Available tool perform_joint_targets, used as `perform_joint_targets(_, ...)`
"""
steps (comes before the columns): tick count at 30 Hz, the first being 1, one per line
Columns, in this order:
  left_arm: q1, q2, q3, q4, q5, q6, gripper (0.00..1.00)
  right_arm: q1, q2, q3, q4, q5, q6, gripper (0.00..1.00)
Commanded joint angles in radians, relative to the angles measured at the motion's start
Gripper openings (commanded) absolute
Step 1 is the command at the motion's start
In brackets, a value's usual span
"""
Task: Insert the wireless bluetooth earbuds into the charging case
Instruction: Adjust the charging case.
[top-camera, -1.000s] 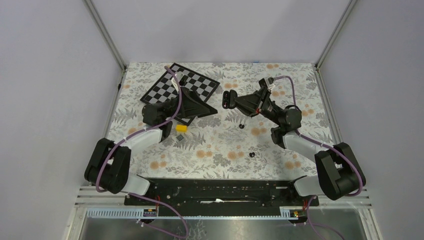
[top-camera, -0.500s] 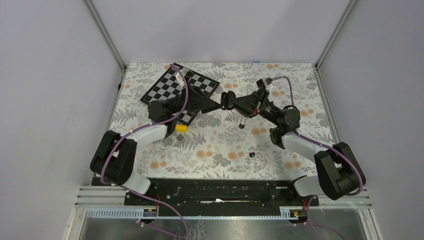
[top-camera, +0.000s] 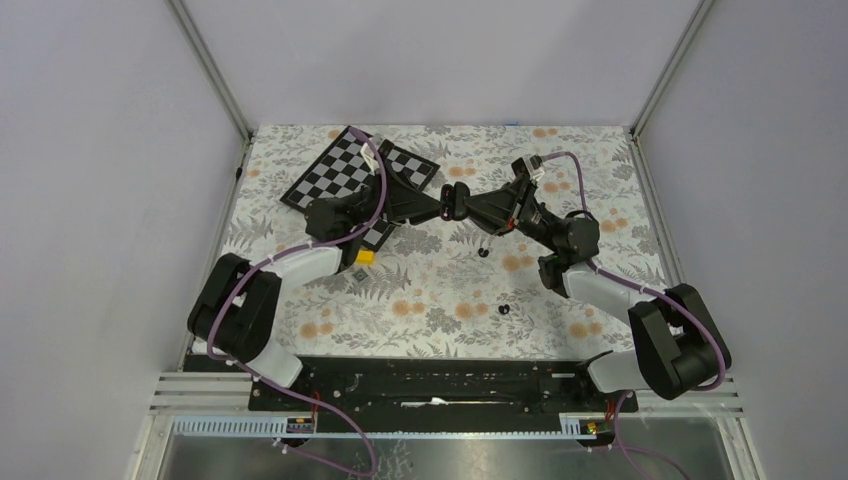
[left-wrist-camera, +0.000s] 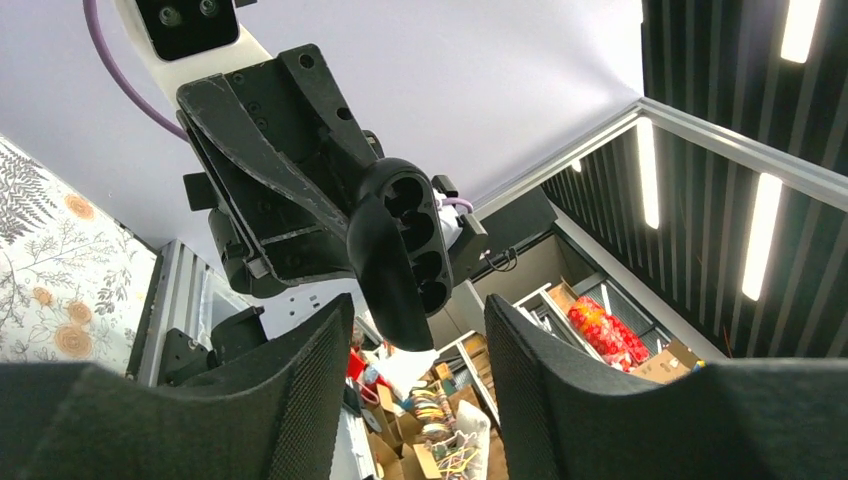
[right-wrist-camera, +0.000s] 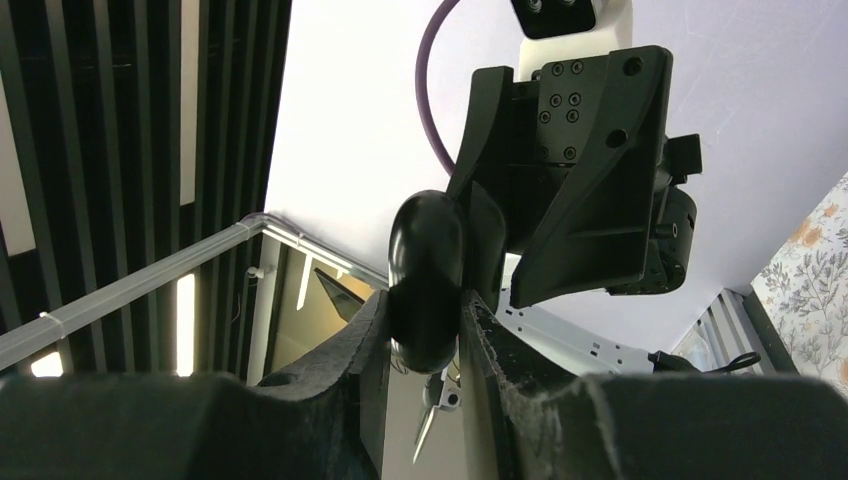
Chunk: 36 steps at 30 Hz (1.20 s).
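Observation:
My right gripper (top-camera: 460, 204) (right-wrist-camera: 425, 300) is shut on the black charging case (top-camera: 452, 203) (right-wrist-camera: 428, 262) and holds it in the air above the middle of the floral cloth. In the left wrist view the case (left-wrist-camera: 398, 240) shows its open face with round sockets. My left gripper (top-camera: 436, 206) (left-wrist-camera: 418, 310) faces it from the left. Its jaws stand apart around the case's lower end, with a gap on both sides. Two tiny dark bits, possibly earbuds (top-camera: 483, 252), lie on the cloth, the second (top-camera: 503, 308) nearer the bases; they are too small to tell apart.
A checkerboard sheet (top-camera: 345, 168) lies at the back left, partly under the left arm. A small yellow block (top-camera: 363, 257) sits beside the left forearm. White walls with metal posts close in the cloth on three sides.
My left gripper has moved slightly right, closer to the held case, and its jaws have narrowed. The right arm and the case have not moved.

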Motion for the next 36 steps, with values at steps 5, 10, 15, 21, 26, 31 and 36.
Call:
perform_joint_targets(5,-0.007,0.017,0.059,0.136,-0.046,0.002,0.48,0.011,0.003,0.048,0.183,0.019,0.004,0.00)
perform_joint_targets(10,-0.007,0.025,0.067,0.136,-0.052,-0.001,0.40,0.011,0.003,0.044,0.182,0.018,0.004,0.00)
perform_joint_targets(15,-0.007,0.027,0.064,0.136,-0.047,-0.002,0.39,0.012,0.004,0.045,0.183,0.017,0.005,0.00)
perform_joint_targets(21,-0.010,0.033,0.063,0.136,-0.040,-0.003,0.54,0.015,0.006,0.049,0.183,0.019,0.004,0.00)
perform_joint_targets(26,-0.013,0.040,0.071,0.136,-0.046,-0.001,0.48,0.018,0.005,0.047,0.183,0.023,0.005,0.00)
perform_joint_targets(31,-0.032,0.058,0.083,0.137,-0.045,0.001,0.49,0.020,0.012,0.048,0.183,0.023,0.005,0.00)
perform_joint_targets(36,-0.036,0.057,0.082,0.137,-0.052,0.001,0.45,0.020,0.012,0.046,0.184,0.022,0.004,0.00)
